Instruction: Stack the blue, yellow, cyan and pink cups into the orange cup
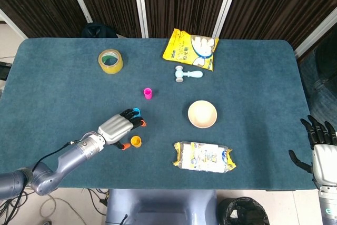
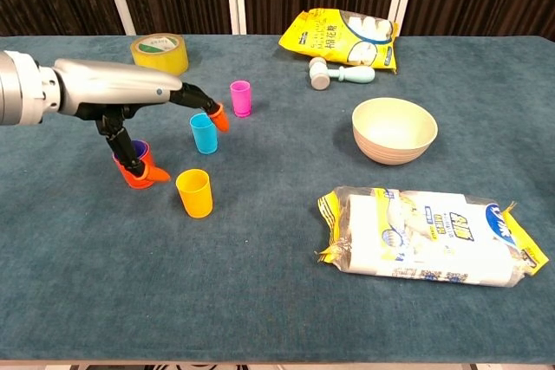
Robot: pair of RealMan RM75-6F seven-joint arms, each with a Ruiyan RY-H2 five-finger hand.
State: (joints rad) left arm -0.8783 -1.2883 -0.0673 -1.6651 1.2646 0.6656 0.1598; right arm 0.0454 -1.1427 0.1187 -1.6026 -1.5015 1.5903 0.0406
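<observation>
The left robot hand, fingers apart and holding nothing, hangs over the orange cup with the blue cup inside, and next I think it must grab the yellow cup at its four o'clock.

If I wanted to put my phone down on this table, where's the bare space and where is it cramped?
Bare cloth lies left of the tape roll, along the front edge below the yellow cup, and right of the bowl. It is crowded around the left hand, where the orange cup, cyan cup and pink cup cluster.
</observation>
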